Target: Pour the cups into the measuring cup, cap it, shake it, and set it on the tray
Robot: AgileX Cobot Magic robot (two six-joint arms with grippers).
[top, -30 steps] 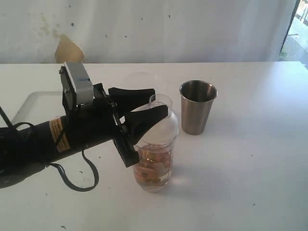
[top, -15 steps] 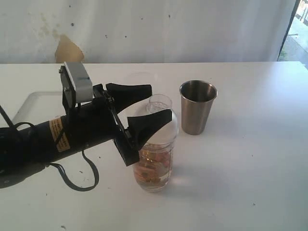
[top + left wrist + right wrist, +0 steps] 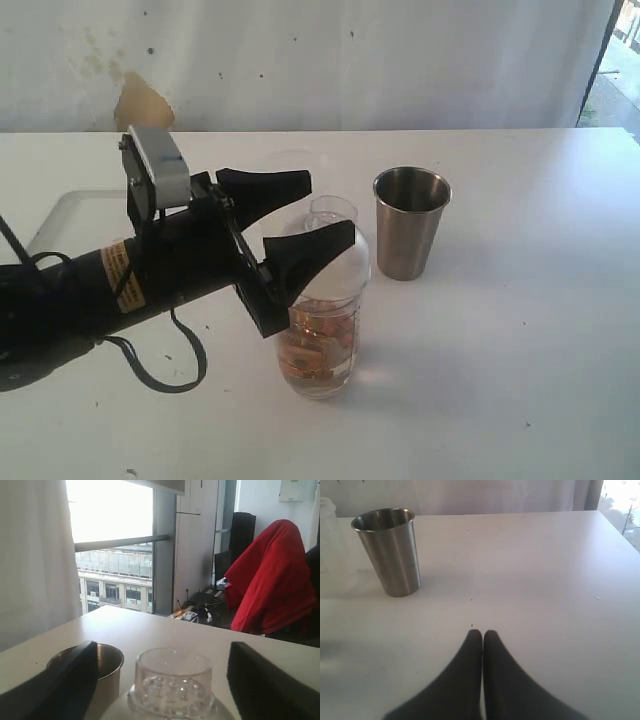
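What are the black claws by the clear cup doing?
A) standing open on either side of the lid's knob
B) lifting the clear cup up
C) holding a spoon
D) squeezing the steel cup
A: the left gripper stands open, with gaps on both sides of the knob of the lid on the measuring cup.

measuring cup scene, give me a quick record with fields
measuring cup: upright, brownish contents, capped
cap: domed, sits on the cup
left gripper: jaws open, either side of the cap's knob
right gripper: jaws shut, holding nothing
steel tumbler: upright, apart from the measuring cup
tray: far left, partly behind the left arm
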